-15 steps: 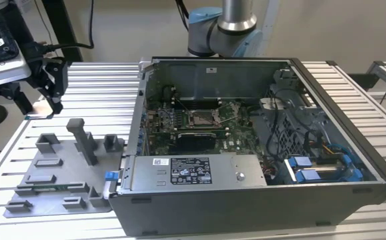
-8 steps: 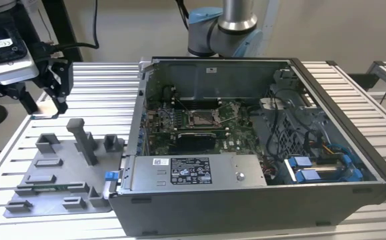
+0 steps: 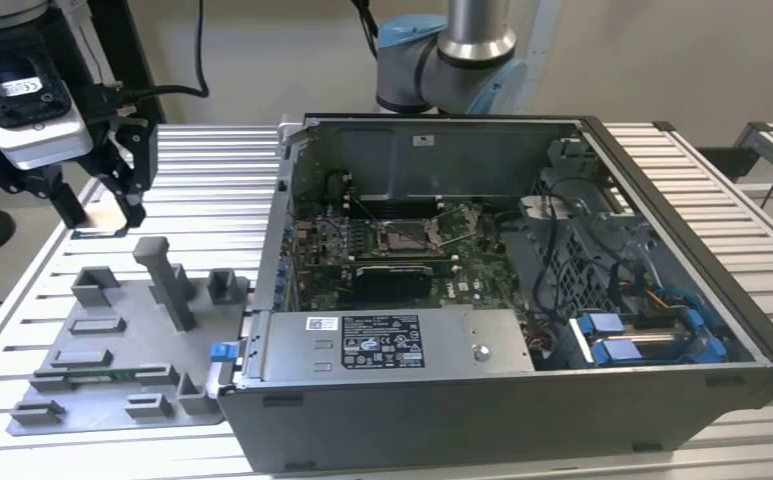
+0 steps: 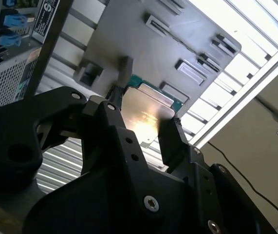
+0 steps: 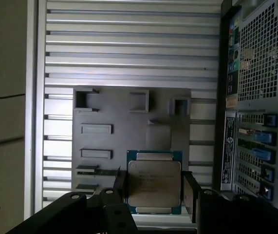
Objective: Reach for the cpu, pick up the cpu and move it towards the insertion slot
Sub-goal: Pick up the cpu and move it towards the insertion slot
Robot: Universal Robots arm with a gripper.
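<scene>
Over on the exterior view's left, above the slatted table (image 3: 213, 190), the gripper (image 3: 97, 205) hangs clear of the grey fixture plate (image 3: 106, 400). In both wrist views its two fingers (image 5: 191, 195) are closed on the chip (image 5: 154, 183). They pinch it by opposite edges, its pale top faces the camera, and the plate lies well below it. To my eye the reaching and the pick-up are done, since the chip is off the plate and in the air. What is left is the carry. Further right, the socket (image 3: 406, 236) sits on the green board inside the open computer case (image 3: 520, 340), well apart from the gripper and its load.
</scene>
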